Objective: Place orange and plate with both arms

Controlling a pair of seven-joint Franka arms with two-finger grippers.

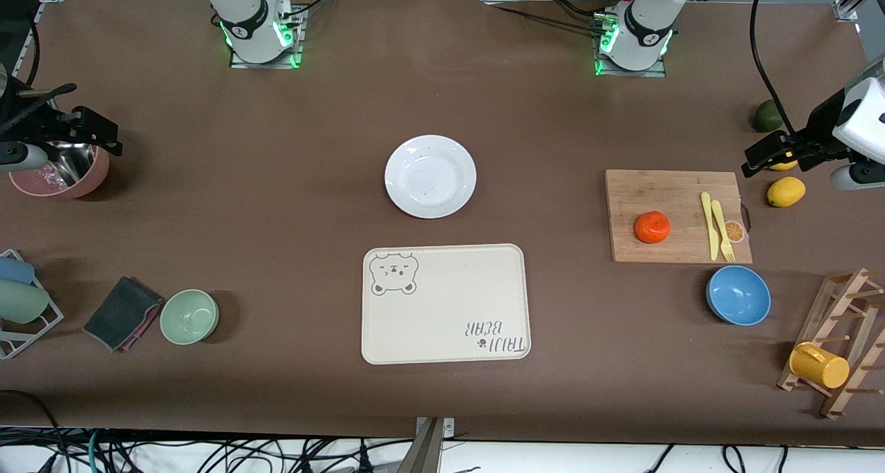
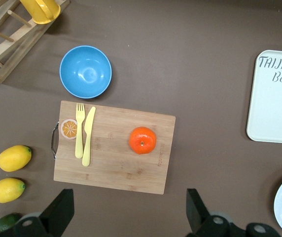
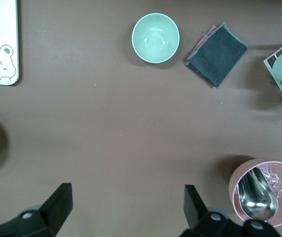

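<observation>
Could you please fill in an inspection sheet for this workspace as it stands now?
Surface: brown table, no spills seen.
Job's things: orange on the cutting board; plate mid-table, bare.
Clutter: bear tray, blue bowl, green bowl, cloth, lemons, yellow cutlery, pink bowl, mug rack.
Grippers: left gripper jaws open, over the lemon end; right gripper jaws open, over the pink bowl.
Cables: bundles below the table edge.
Surroundings: person in blue jeans beyond the far table edge.
</observation>
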